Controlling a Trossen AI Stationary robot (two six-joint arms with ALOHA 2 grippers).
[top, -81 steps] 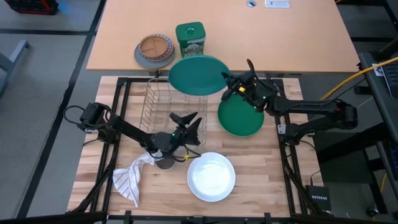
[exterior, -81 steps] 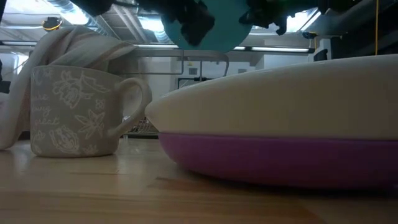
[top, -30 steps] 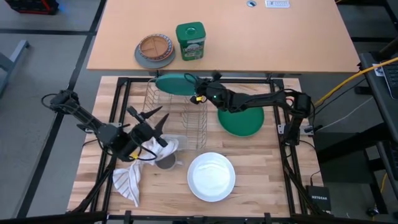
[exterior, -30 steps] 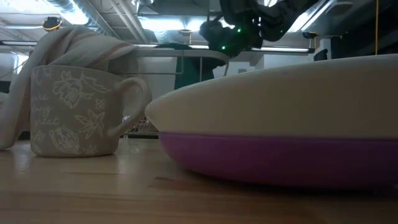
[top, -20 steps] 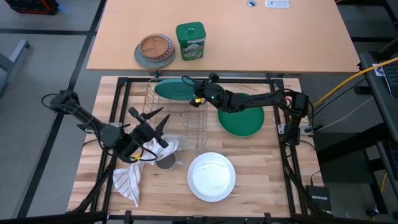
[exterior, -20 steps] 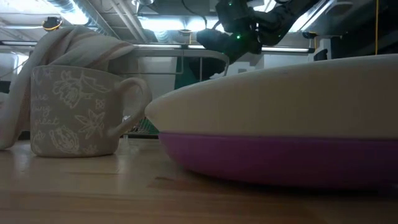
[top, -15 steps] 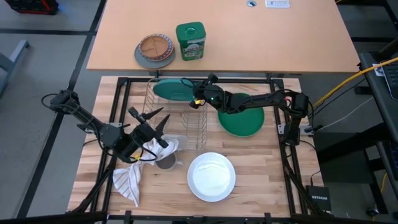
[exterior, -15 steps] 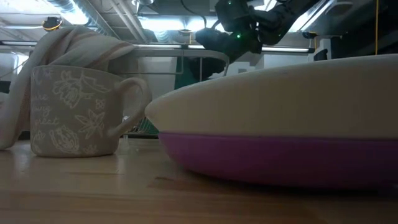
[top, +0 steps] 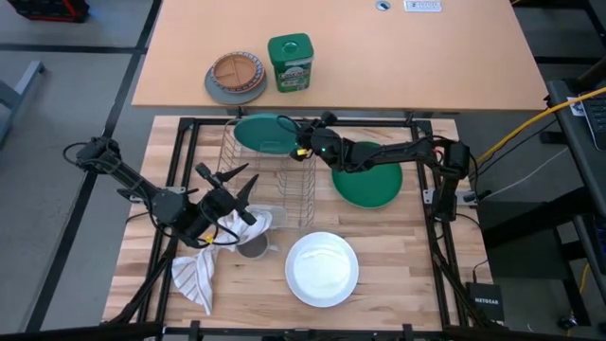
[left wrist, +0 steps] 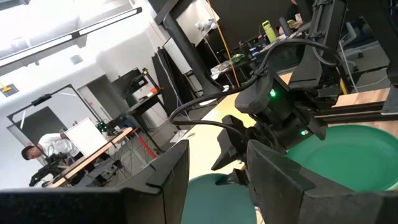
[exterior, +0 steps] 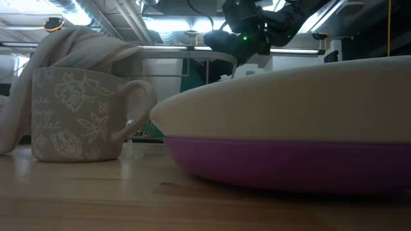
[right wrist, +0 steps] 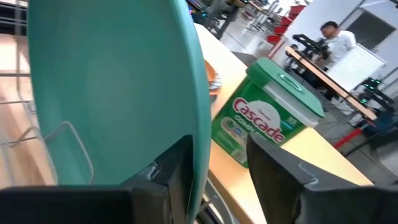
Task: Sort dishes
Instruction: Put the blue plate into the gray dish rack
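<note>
A teal plate (top: 263,133) stands on edge in the far end of the wire rack (top: 270,180). My right gripper (top: 295,135) is open at the plate's right rim (right wrist: 200,118), one finger on either side of it. A darker green plate (top: 369,182) lies flat on the table right of the rack. The white plate (top: 322,268) sits near the front on a purple plate (exterior: 289,163). My left gripper (top: 227,180) hovers open left of the rack, above a cloth, with nothing between its fingers. My right gripper stands open around the teal plate's rim (right wrist: 202,143), coming level from the table's right. The rim runs close beside one finger (right wrist: 177,171) and clear of the other. Whether that finger touches the plate, I cannot tell.
A patterned mug (exterior: 77,115) and a striped cloth (top: 204,265) lie near the front left. On the tan table beyond stand a divided plate (top: 235,76) and a green detergent tub (top: 289,62). A person (right wrist: 336,37) shows in the room behind.
The teal plate has sunk a little into the rack's far end and stands less steep than a second ago. My right gripper has stayed at its right rim.
</note>
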